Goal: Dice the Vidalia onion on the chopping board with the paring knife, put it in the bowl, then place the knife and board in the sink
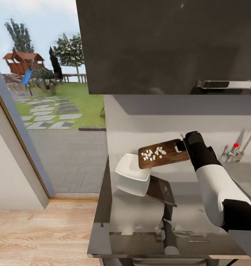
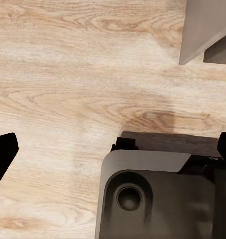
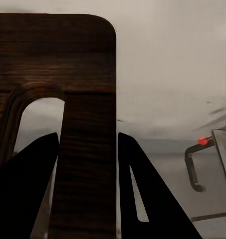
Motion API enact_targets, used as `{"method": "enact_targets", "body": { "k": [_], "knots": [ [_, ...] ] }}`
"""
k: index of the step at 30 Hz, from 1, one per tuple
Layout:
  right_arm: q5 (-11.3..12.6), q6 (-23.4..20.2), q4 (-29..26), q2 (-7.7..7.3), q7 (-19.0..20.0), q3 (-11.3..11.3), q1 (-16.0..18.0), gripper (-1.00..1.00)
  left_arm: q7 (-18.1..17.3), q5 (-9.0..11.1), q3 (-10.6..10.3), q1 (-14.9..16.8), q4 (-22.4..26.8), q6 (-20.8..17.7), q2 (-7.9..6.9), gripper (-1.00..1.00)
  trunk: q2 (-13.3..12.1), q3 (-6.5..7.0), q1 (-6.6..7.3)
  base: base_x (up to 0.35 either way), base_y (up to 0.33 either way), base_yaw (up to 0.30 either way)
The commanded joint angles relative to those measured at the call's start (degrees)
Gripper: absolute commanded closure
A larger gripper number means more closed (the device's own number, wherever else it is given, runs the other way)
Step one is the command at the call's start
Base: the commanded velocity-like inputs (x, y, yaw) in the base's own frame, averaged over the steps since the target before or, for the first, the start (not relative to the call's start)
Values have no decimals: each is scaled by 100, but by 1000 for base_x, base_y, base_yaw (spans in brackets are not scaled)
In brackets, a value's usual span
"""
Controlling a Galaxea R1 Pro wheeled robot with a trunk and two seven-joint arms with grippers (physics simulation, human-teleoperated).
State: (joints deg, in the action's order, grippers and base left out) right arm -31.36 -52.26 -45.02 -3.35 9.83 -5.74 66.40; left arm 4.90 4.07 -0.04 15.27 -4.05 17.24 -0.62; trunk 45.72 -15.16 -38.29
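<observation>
Above the dark-grey glossy countertop (image 1: 140,207), the right gripper (image 1: 183,145), jaws clamped on its handle, holds the brown wooden chopping board (image 1: 164,153) by the squarish white bowl (image 1: 132,173). Tiny white onion cubes (image 1: 153,153) lie on it; tipping them in seems next, needing a steeper tilt bowlward.

The right arm (image 1: 214,184) wears a smooth white shell between black joint sections, ending in a black wrist. The right gripper's fingers (image 3: 147,199) are flat, black, tapering wedges.
</observation>
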Motion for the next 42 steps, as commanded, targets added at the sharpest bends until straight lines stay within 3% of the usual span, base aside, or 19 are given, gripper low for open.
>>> {"method": "enact_targets", "body": {
  "k": [1,7,24,31,42],
  "knots": [
    [-61,-59,-7,1,54,65,11,100,-6,41,-4,11,-26,43,1,-100,6,-8,-1,0,0,0],
    [-66,-167,-7,99,55,302,39,100,-6,41,-4,11,-26,43,1,-100,6,-8,-1,0,0,0],
    [-91,-394,-7,379,39,328,341,100,-6,39,-4,11,-26,43,9,-100,6,-8,-1,0,0,0],
    [-673,-399,-7,487,50,328,350,100,-6,40,-4,11,-26,43,10,-100,6,-8,-1,0,0,0],
    [-778,-399,-7,514,47,328,353,100,-6,36,-4,11,-26,43,10,-100,6,-8,-1,0,0,0]
  ]
}}
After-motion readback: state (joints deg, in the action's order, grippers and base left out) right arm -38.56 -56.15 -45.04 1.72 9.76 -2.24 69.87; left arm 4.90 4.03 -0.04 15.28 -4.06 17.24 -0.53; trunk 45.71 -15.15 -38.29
